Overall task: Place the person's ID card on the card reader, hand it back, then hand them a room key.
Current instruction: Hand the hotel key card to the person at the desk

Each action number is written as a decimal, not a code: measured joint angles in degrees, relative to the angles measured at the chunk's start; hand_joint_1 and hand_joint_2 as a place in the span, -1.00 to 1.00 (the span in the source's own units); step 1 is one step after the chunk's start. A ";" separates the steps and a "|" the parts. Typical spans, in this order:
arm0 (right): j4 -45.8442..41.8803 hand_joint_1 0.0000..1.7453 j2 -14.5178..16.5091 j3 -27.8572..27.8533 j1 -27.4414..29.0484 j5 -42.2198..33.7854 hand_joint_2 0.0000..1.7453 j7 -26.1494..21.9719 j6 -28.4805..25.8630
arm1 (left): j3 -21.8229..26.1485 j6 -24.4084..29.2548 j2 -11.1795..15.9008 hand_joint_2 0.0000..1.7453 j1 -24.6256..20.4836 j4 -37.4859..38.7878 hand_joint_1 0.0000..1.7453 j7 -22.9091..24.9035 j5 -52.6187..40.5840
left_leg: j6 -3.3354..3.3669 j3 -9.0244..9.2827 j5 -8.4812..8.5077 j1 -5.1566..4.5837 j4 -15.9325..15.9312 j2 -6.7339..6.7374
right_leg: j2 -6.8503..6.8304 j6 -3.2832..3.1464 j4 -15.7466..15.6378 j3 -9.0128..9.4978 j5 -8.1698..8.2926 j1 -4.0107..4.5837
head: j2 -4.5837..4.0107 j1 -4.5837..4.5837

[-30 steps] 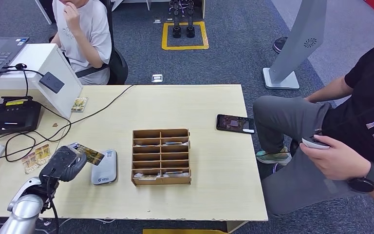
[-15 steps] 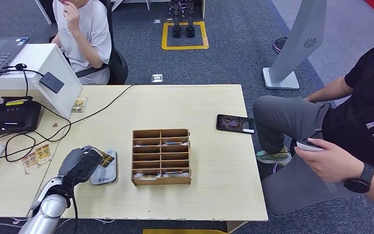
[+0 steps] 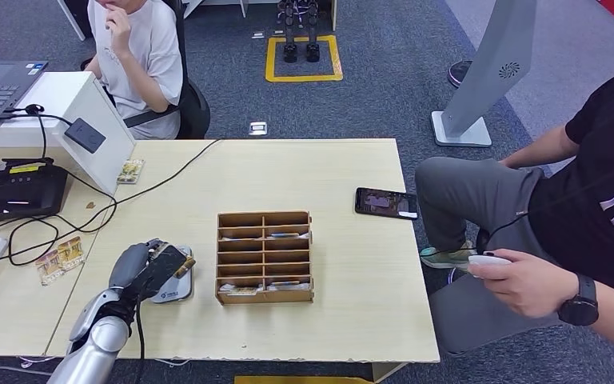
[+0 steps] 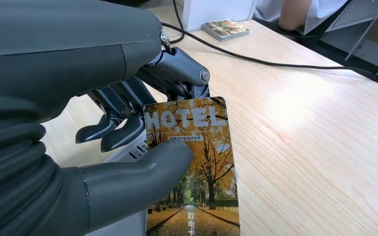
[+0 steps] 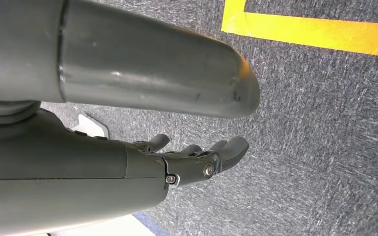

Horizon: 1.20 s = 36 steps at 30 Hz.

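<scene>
**Card over the reader, left hand gripping**

Looking down from the head view, the left hand (image 3: pixel 145 268) holds the card (image 3: pixel 177 264) over the reader (image 3: pixel 172 290), a pale grey pad on the table (image 3: pixel 344 320) just left of the rack (image 3: pixel 265 257). The card juts from the fingers toward the rack, tilted, above the pad; whether it touches cannot be told. Against the frames from a second and half a second back, the hand has travelled from left of the reader to over it, and the card now covers more of the pad. A person (image 3: pixel 576 232) sits at the right with a small device in hand; their hand has dropped lower since then.

From the left wrist view, the thumb (image 4: pixel 142 167) presses the card's printed face, marked HOTEL, against the dark fingers (image 4: pixel 115 132) behind it. The reader's pale edge (image 4: pixel 128 152) peeks out beneath the card.

From the right wrist view, the right hand (image 5: pixel 197 157) hangs over carpet, fingers loosely apart, holding nothing.

Risks, as I judge them: the grip sits on one end, so the card could pivot or slip when it meets the pad. Released while tilted, it might slide off toward the rack. Pressing down hard could shove the light reader sideways.
</scene>
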 joint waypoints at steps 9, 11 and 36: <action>0.00 -1.00 0.01 -0.04 -0.01 0.12 -1.00 0.00 0.04 | 0.00 1.15 -0.46 1.00 -0.50 1.33 1.00 0.20 -1.57 | 0.00 0.00 0.00 0.00 0.00 0.00 | 0.00 0.00 0.00 0.00 0.00 0.00 | 0.00 0.01; 0.00 -1.00 0.02 -0.04 -0.01 0.36 -1.00 -0.03 0.13 | 0.00 3.24 -0.59 1.00 -0.70 1.86 1.00 0.48 -4.55 | 0.00 0.00 0.00 0.00 0.00 0.00 | 0.00 0.00 0.01 0.00 0.00 0.00 | 0.00 0.00; 0.00 -1.00 0.22 -1.56 -0.27 4.93 -1.00 -0.34 0.86 | 13.14 -6.74 -2.62 1.00 -11.79 4.79 1.00 -6.84 27.06 | -0.05 -0.01 0.08 0.02 0.00 -0.03 | -0.05 -0.08 0.08 -0.02 0.05 0.02 | 0.00 -0.01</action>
